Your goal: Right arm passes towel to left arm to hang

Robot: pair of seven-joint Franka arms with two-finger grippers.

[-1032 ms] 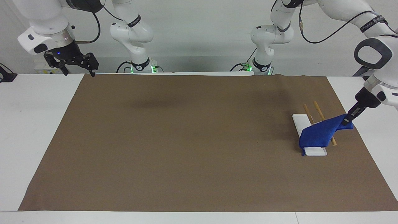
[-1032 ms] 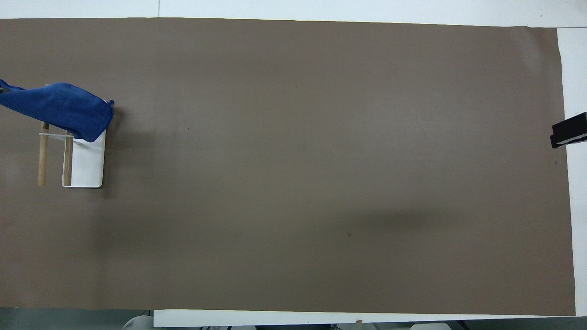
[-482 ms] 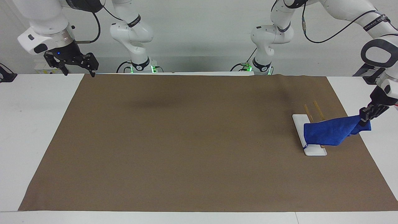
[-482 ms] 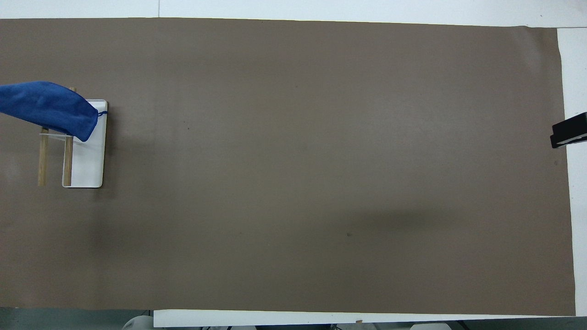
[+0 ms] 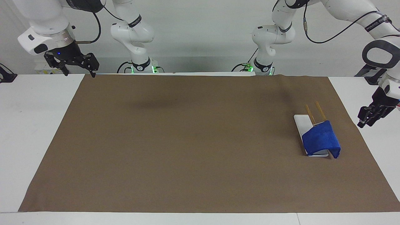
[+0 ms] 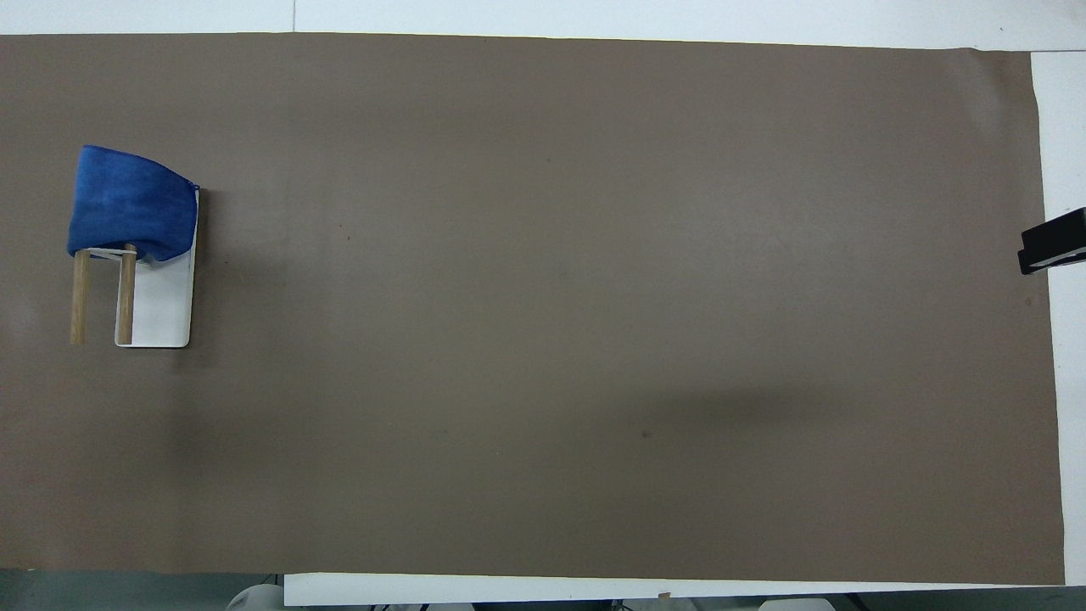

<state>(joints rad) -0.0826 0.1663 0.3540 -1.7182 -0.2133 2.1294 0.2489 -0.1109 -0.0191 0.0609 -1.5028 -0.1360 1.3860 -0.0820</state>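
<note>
The royal-blue towel [image 5: 322,139] hangs draped over the two wooden bars [image 5: 314,112] of the rack, covering the end of its white base [image 5: 300,123] that lies farther from the robots. In the overhead view the towel [image 6: 131,204] lies across both bars [image 6: 125,293] above the base [image 6: 161,305]. My left gripper [image 5: 365,122] is open and empty, up over the white table beside the mat's edge, apart from the towel. My right gripper [image 5: 80,74] is open and empty, waiting over the mat's corner at the right arm's end. Only part of my right gripper shows in the overhead view.
A brown mat [image 5: 193,140] covers most of the white table [image 5: 31,125]. A black object [image 5: 6,76] sits at the table's edge at the right arm's end.
My left gripper laid the towel across the bars, let it go and moved away. The towel has dropped over the bars. The right arm has not moved.
</note>
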